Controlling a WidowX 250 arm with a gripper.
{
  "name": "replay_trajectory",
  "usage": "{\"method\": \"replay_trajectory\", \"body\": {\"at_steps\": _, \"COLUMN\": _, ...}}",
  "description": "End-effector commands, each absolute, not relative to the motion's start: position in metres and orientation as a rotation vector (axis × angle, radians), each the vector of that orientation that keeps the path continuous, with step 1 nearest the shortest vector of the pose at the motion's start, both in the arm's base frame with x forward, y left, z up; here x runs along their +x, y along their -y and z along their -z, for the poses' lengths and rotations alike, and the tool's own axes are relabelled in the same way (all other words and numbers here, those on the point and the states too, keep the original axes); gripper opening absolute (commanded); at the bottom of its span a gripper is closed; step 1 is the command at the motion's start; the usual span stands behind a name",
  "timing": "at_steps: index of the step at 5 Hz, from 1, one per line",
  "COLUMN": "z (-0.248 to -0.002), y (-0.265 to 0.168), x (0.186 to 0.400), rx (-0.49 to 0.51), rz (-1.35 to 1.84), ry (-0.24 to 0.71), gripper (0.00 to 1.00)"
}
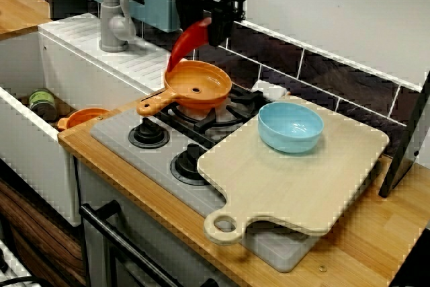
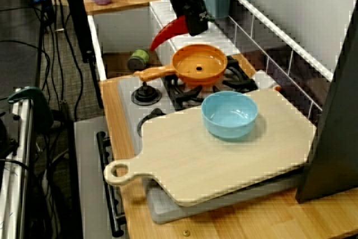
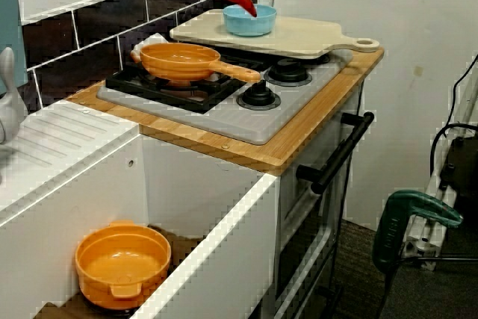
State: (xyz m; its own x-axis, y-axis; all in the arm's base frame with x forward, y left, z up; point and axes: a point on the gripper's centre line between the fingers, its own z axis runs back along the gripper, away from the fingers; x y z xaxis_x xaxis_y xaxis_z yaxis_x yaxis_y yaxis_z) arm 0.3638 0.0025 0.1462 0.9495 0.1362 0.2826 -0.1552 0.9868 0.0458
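Hanging over the orange pan [image 1: 199,85], the gripper [image 1: 216,25] points down. Its jaws clamp a curved red piece [image 1: 187,45] that slants down toward the pan.

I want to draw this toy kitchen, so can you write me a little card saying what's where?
held: red chili pepper, pinched in the jaws, tip pointing down
nearest: orange frying pan, on a back burner of the stove
cutting board: lies over the stove's right side
blue bowl: upright and empty, on the cutting board
sink: orange pot and green can inside
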Motion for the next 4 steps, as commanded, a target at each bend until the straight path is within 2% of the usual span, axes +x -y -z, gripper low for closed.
{"method": "replay_trajectory", "body": {"at_steps": 1, "z": -0.142, "y": -0.027, "x": 0.375, "rx": 0.090, "rz": -0.163, "ry": 0.305, "gripper": 0.00}}
{"method": "replay_trajectory", "body": {"at_steps": 4, "z": -0.128, "y": -0.034, "x": 0.390, "rx": 0.116, "rz": -0.166, "ry": 0.279, "gripper": 0.00}}
